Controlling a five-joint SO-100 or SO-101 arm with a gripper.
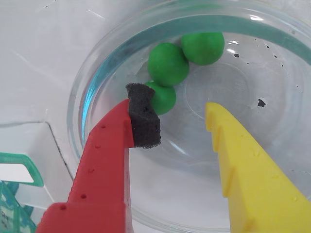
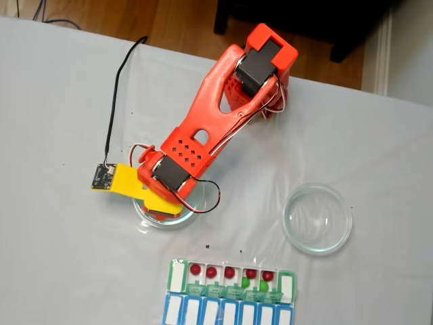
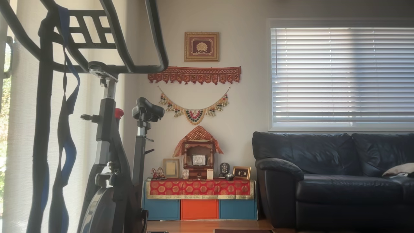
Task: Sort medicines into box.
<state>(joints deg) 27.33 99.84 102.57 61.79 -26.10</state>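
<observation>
- Looking first at the medicines, we find three green pills (image 1: 168,63) clustered in a glass dish (image 1: 97,87) in the wrist view, against the dish wall on its far-left side.
- The nearest green pill (image 1: 163,98) sits just past the tip of the red finger (image 1: 104,165), touching or nearly touching the black foam pad (image 1: 143,116) on that finger.
- That pill lies toward the red finger's side of the gripper (image 1: 177,116), not centred in the gap; the yellow finger (image 1: 243,165) stands well apart from it. Being round, the pills offer no long axis to line up with.
- We read the jaws as spread wide and holding nothing.
- We judge the coming move turns on shifting the claw toward the left of the wrist view and slightly forward, so the pill falls between the fingers before they close.
- In the fixed view the arm (image 2: 216,115) reaches down over this dish (image 2: 166,218), gripper pointing into it.
- The box (image 2: 230,291) lies below the dish in the fixed view, with red pills (image 2: 230,272) in its upper row and a little green beside them; a second glass dish (image 2: 318,218) sits to the right.
</observation>
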